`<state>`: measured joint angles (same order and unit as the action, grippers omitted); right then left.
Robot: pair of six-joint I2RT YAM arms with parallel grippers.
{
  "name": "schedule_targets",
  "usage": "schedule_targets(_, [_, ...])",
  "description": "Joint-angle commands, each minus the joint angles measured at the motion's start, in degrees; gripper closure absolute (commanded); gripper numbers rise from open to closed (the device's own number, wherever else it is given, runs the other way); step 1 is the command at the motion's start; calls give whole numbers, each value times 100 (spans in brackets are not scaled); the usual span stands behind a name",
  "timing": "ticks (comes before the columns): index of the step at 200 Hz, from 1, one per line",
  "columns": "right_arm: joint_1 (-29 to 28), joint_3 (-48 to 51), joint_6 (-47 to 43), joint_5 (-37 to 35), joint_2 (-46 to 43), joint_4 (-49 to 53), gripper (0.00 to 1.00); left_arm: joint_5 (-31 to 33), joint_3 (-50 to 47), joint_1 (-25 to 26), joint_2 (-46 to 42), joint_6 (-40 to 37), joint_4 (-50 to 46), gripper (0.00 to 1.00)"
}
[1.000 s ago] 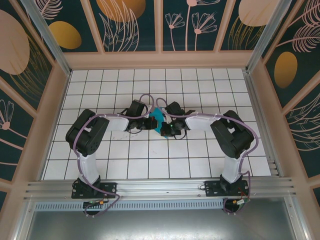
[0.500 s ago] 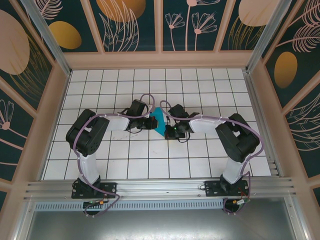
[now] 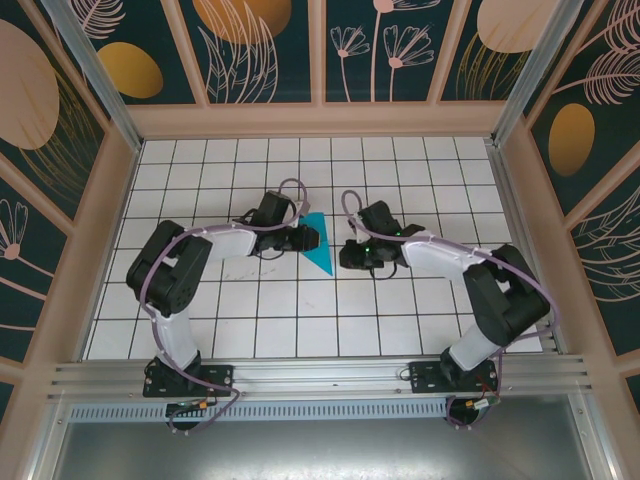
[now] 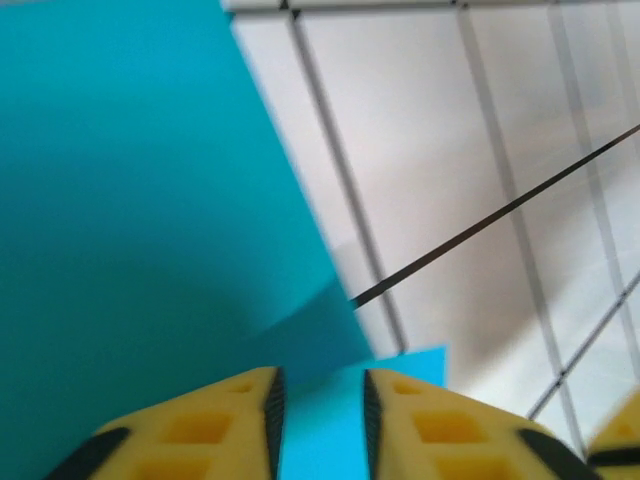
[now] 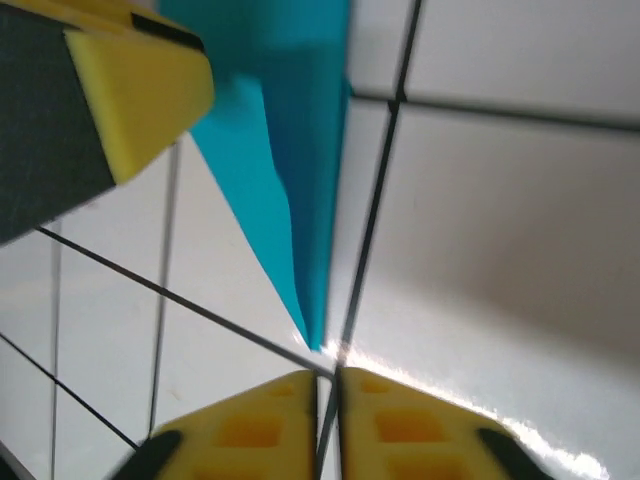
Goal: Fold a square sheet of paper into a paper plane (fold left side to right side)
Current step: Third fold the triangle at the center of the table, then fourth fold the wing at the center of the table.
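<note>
The cyan paper [image 3: 320, 246] lies on the tiled floor as a slim folded triangle, its tip pointing toward the near edge. My left gripper [image 3: 303, 238] sits at its left edge. In the left wrist view the yellow fingers [image 4: 225, 420] stand a little apart, jaws open, with the paper [image 4: 150, 200] showing flat in the gap of the left gripper [image 4: 318, 378]. My right gripper [image 3: 350, 253] is just right of the paper, apart from it. The right wrist view has the right gripper [image 5: 330, 378] open by a narrow slit, the paper's pointed tip [image 5: 312, 330] just ahead of it.
The white tiled floor [image 3: 400, 310] is walled by a wooden frame [image 3: 320, 120] on three sides, with a metal rail [image 3: 320, 378] at the near edge. A yellow finger of the left gripper [image 5: 130, 90] shows at the upper left of the right wrist view.
My right gripper has let go of the paper and drawn back to the right. My left gripper's jaws have parted. The paper now lies flatter as a longer triangle.
</note>
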<state>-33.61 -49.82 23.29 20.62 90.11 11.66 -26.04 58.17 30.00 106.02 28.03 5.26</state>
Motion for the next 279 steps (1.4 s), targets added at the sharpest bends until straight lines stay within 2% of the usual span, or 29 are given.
schedule_targets(1, [195,201,-260,354,-118,-1064,69,-95,253,-139,-668,185,-62,59])
schedule_targets(26, [196,145,-500,479,62,-1635,49,157,-94,-350,-1218,353,-61,50])
schedule_targets(53, [196,16,-671,808,489,-2037,43,332,-899,-545,-1671,773,310,42])
schedule_targets(101, [194,-231,-712,518,1131,-2001,51,52,-1628,-567,-1458,1392,1042,38])
schedule_targets(135, [193,-402,-718,406,1349,-1900,55,-456,-1593,-569,-1003,1589,1481,38])
schedule_targets(226, [195,-458,-685,74,1463,-1720,67,-601,-1450,-557,-313,1752,1749,37])
schedule_targets(249, [195,-434,-685,86,1447,-1718,67,-698,-1369,-558,-219,1786,1852,41])
schedule_targets(279, [196,-349,-685,-95,1245,-1695,67,-861,-1227,-540,-123,1877,1996,53])
